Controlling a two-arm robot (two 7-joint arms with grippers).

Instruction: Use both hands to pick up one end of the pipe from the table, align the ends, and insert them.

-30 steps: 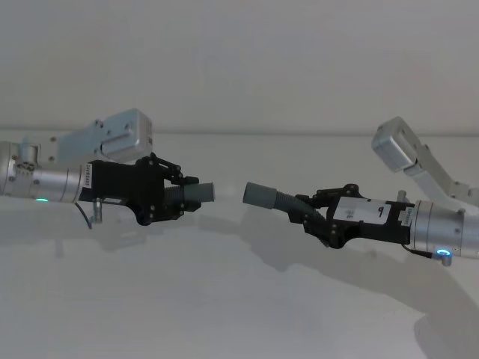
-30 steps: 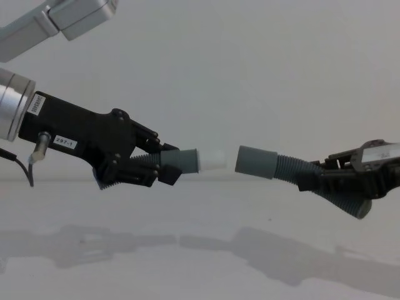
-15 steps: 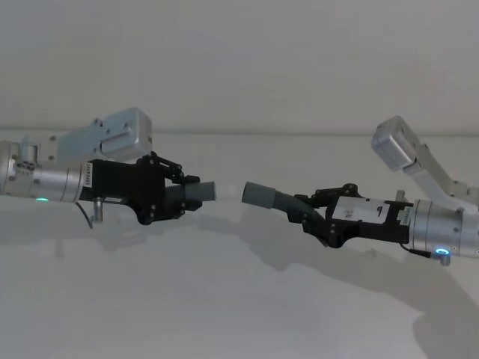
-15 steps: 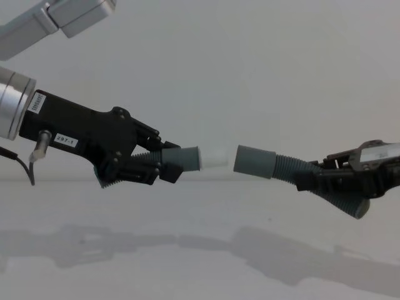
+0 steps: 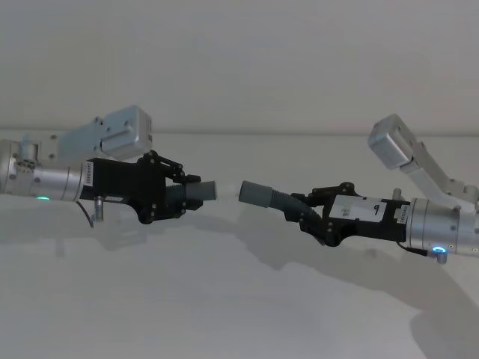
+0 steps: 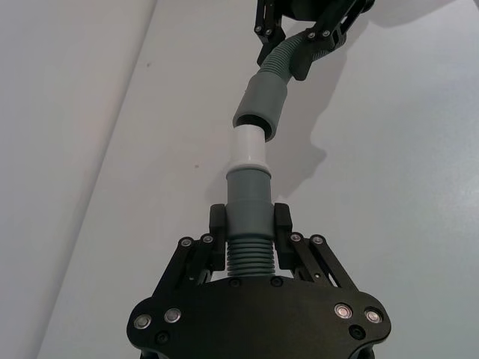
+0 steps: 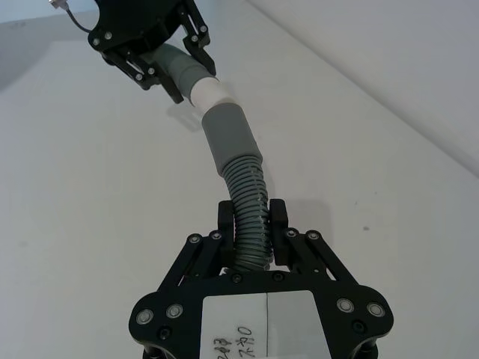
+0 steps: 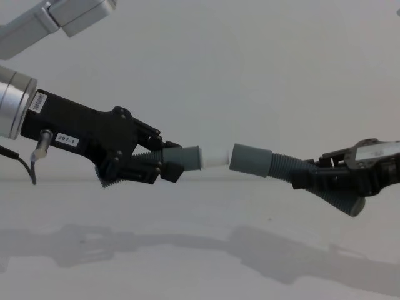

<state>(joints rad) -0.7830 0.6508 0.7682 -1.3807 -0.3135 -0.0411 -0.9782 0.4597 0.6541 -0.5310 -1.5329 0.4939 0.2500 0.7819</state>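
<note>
White table below, plain pale wall behind. Left claw up in the air, pinching the grey cuff of one hose piece, with white tip pointing out ahead. Right claw opposite, pressed on the ribs of the other hose piece, wide sleeve forward. Tip just at the sleeve mouth, nearly in line, not clearly inside yet.

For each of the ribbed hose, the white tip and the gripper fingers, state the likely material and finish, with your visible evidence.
Ribbed hose: probably flexible plastic or rubber, matte dark grey; its corrugated body bends.
White tip: likely rigid plastic, smooth with a slight sheen.
Left gripper fingers: apparently hard black plastic, matte, joined by metal-looking screws.
</note>
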